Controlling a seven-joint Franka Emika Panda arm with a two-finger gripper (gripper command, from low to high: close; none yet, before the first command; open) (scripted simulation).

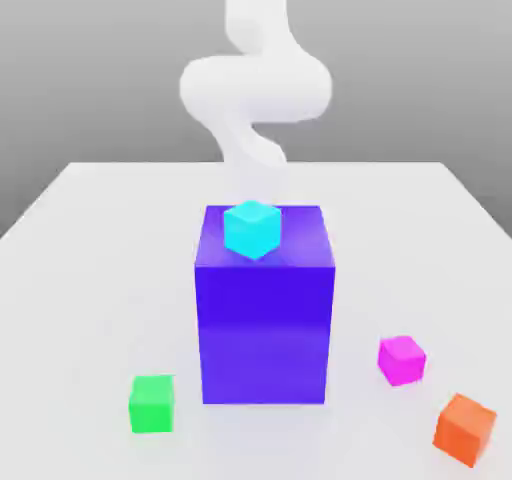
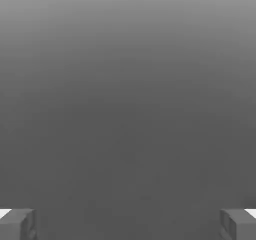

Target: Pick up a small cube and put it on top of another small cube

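Observation:
The small magenta-pink cube point(image 1: 402, 359) rests on the white table at the exterior view's right, near the front. The small green cube point(image 1: 152, 404) sits at the front on the exterior view's left. Between them rises the big purple-blue block point(image 1: 265, 308). My white arm point(image 1: 255, 88) curls down behind that block, far from both small cubes. In the hand view my gripper point(image 2: 128, 225) is open, its grey fingertips point(image 2: 19, 224) wide apart with nothing between them, facing plain grey background.
A small cyan cube point(image 1: 251, 228) sits on top of the purple-blue block. A small orange cube point(image 1: 465, 428) lies at the front corner on the exterior view's right. The white table point(image 1: 90, 268) spreads around the block.

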